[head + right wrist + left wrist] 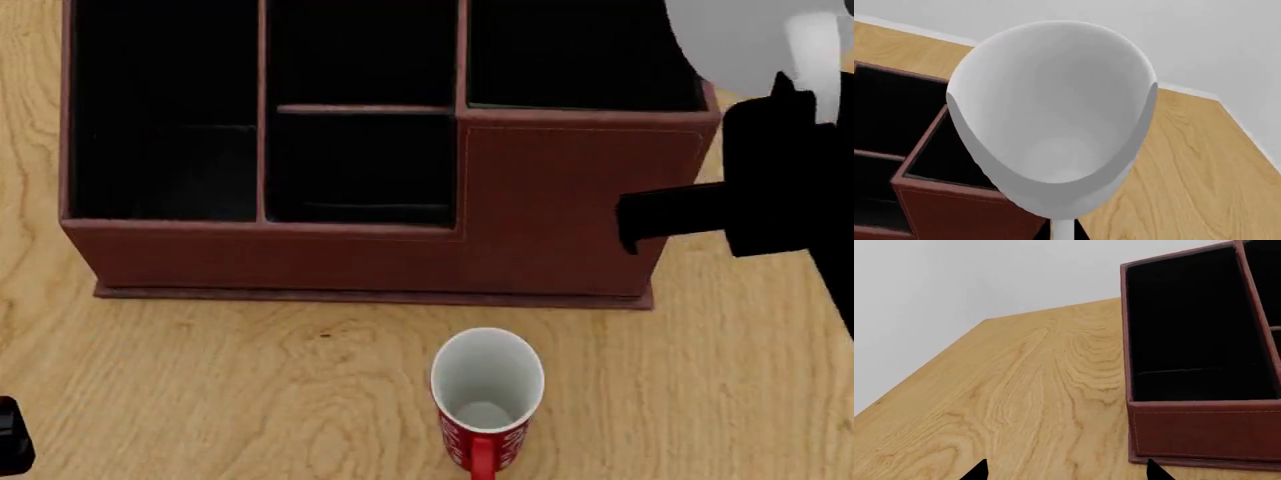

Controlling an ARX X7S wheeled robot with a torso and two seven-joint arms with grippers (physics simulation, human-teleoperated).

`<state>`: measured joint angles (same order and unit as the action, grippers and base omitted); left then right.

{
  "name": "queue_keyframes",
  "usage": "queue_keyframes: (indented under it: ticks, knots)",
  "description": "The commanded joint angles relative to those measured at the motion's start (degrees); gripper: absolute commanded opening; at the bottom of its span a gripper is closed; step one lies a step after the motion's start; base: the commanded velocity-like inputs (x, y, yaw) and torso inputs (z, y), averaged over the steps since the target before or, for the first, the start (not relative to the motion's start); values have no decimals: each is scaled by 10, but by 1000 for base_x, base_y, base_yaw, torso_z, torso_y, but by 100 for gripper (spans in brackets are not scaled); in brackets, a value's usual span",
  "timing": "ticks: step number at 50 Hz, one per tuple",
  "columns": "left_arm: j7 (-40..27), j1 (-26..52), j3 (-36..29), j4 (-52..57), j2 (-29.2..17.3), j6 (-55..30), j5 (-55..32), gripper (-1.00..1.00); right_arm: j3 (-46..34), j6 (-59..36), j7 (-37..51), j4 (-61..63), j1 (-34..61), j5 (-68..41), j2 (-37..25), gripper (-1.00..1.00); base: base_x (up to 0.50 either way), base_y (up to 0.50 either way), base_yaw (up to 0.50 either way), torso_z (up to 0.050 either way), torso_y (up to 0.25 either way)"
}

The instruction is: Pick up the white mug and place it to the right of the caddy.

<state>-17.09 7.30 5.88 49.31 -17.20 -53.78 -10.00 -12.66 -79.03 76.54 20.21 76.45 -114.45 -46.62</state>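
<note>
The white mug [1054,115] hangs in the air with my right gripper [1063,232] shut on its loop handle [1063,227]; its open mouth faces the wrist camera. In the head view the white mug [747,40] sits high at the caddy's far right corner, with my right gripper [794,100] just below it. The caddy [561,200] is a reddish-brown box with black-lined compartments and a taller right section. My left gripper [1067,472] is open over bare wood, next to the caddy [1201,430].
A red mug with white swirls [487,400] stands upright just in front of the caddy. The wooden table [1187,165] stretches to the right of the caddy, and its edge [1241,130] runs close by. A dark part of my left arm [11,450] shows at the lower left.
</note>
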Motion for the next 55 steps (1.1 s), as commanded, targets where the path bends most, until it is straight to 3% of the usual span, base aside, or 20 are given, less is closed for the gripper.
queue_keyframes:
  ticks: [1,19,38,55]
  knots:
    - [-3,1,-10,2,-1,1,0,100,34,-8,-67,-55,7,48,-25,-100,0,0,0,0,0]
    - [-9,-2,-8,3,-4,2,-1,100,-14,-40,-232,-180,29,211,-27,-100,0,0,0,0,1]
    - [-20,10,-7,23,-12,-27,-2,100,-135,74,-454,-293,3,440,-1,-100,0,0,0,0,1]
    - [-27,35,-7,49,-18,-71,-9,100,-217,175,-551,-413,-8,560,41,-100,0,0,0,0,1]
